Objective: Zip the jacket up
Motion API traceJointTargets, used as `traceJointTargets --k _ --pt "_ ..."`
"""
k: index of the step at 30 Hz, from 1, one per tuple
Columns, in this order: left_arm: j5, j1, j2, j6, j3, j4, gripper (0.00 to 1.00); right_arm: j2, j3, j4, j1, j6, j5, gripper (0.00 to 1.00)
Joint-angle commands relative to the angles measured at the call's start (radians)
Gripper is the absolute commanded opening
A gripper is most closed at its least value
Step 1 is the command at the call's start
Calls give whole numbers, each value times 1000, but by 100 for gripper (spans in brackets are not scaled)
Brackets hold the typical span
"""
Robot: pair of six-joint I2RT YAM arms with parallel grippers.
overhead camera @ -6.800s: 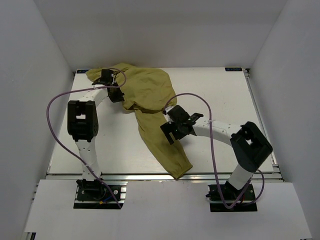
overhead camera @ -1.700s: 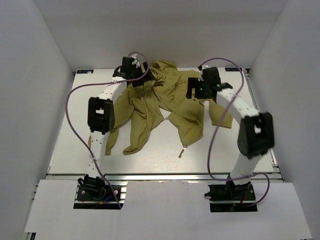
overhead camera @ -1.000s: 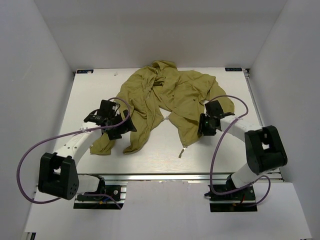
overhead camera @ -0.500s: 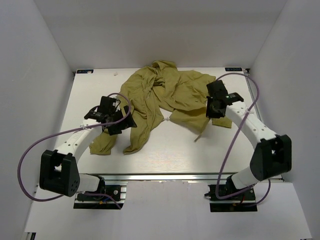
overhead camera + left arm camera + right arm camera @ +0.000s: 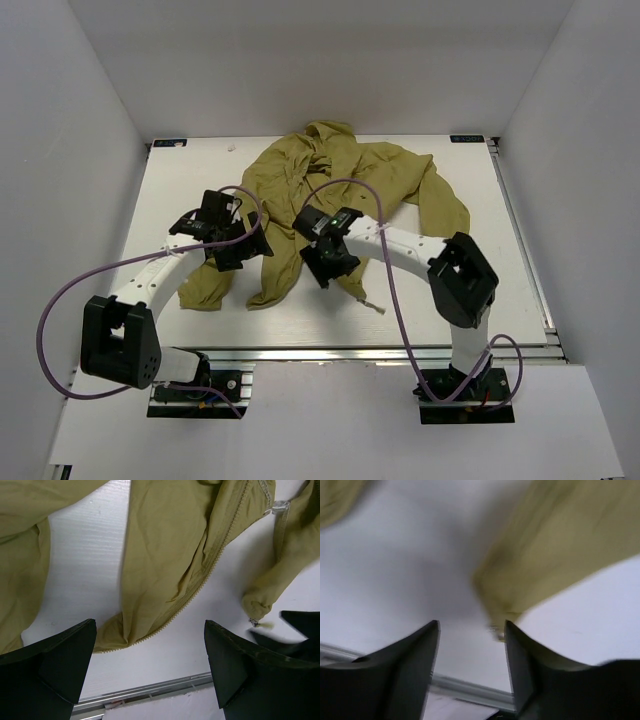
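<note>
The jacket (image 5: pixel 335 180) lies crumpled and unzipped at upper centre of the surface (image 5: pixel 490 290). Left hand (image 5: pixel 150 627) spread wide above its zipper edge; right hand (image 5: pixel 471 625) parted too (blurred view).

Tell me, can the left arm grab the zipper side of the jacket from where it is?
Probably yes. The left gripper is open, and the jacket's zipper edge lies on the table between its fingers, with nothing covering it.
</note>
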Motion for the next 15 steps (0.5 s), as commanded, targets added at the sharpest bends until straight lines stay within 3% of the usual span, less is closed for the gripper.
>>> traceJointTargets --k 1,3,6,10,15 --pt "-5 -1 -33 -6 29 -16 98 -54 13 36 47 -16 -159 69" --pt "-3 -1 -29 -3 27 -15 98 -90 -30 83 48 -33 -226 83" --pt "8 -1 -20 2 23 -22 98 -175 -102 146 31 -48 -243 88" --pt "46 -1 -26 37 -3 -26 98 -294 -250 200 -50 -33 -328 89" --pt "162 -15 -3 112 -43 20 98 -397 -455 438 -202 -27 -559 89"
